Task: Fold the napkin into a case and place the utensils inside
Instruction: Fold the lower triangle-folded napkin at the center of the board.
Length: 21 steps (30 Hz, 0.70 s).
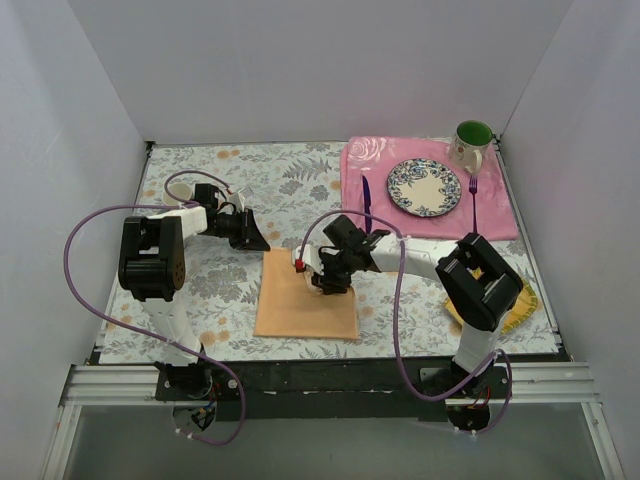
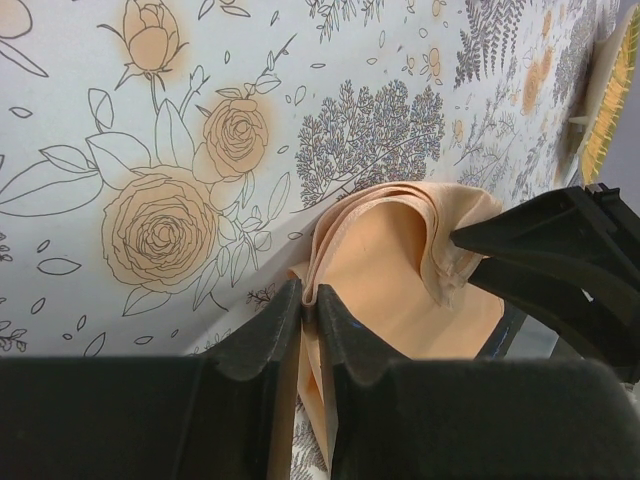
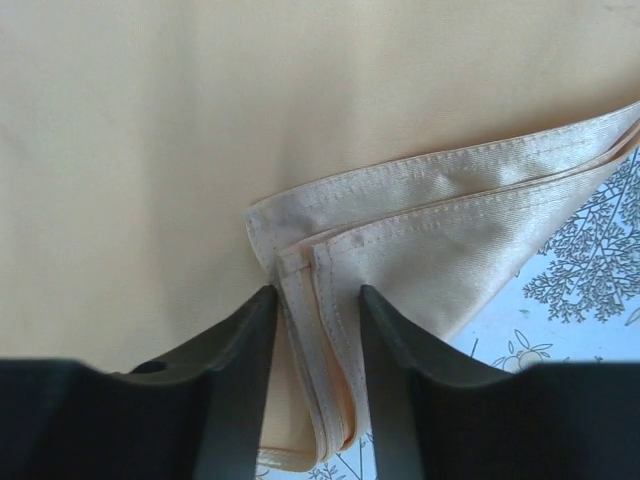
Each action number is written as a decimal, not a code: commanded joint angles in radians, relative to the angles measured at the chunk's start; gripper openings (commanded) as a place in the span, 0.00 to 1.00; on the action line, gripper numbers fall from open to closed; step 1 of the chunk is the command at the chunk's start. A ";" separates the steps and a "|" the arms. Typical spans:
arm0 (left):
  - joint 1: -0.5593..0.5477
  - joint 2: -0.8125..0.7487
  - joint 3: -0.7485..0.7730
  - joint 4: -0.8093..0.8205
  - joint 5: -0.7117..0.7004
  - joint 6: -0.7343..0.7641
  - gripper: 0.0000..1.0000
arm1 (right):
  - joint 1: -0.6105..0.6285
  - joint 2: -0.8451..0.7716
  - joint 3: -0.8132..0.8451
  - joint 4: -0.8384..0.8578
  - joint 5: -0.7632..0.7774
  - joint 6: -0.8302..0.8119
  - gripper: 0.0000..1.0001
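Peach-orange cloth fills most of what I see from the right wrist. The napkin (image 1: pixel 305 305) lies as a folded rectangle on the floral tablecloth (image 1: pixel 200 180), near the front edge between the two arms.

The left gripper (image 1: pixel 255 238) sits at the napkin's far left corner. From above its tips merge into a dark blur. In the left wrist view the fingers (image 2: pixel 275 325) are pressed together on a thin upright fold of the napkin (image 2: pixel 390 290). The gripper's own body blocks the bottom of that view.

The right gripper (image 1: pixel 322 275) covers the napkin's far right corner, so that edge is hidden from overhead. Its wrist view shows the fingers (image 3: pixel 240 340) standing either side of a stack of stitched hems, still open around the cloth. I read that as closing on the layers, not yet a clamp. I can't count the layers reliably, and the fold runs out of view at the bottom.

The utensils are well apart from the napkin, on the pink placemat (image 1: pixel 500 215) at the far right. The knife (image 1: pixel 367 200) lies left of the patterned plate (image 1: pixel 424 187) and the fork (image 1: pixel 473 195) lies right of it. A green-lined mug (image 1: pixel 472 140) stands behind them. The yellow mat (image 1: pixel 522 305) is mostly hidden under the right arm.
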 commanded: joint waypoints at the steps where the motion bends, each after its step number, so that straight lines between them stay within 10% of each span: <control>1: 0.005 -0.038 -0.014 0.008 0.024 0.004 0.12 | 0.030 -0.060 -0.046 0.066 0.079 -0.035 0.39; 8: 0.005 -0.067 -0.017 0.006 0.040 0.038 0.18 | 0.029 -0.106 -0.033 0.072 0.072 0.000 0.01; 21: 0.008 0.013 0.054 -0.024 0.067 0.089 0.43 | -0.134 -0.035 0.042 0.031 -0.148 0.132 0.01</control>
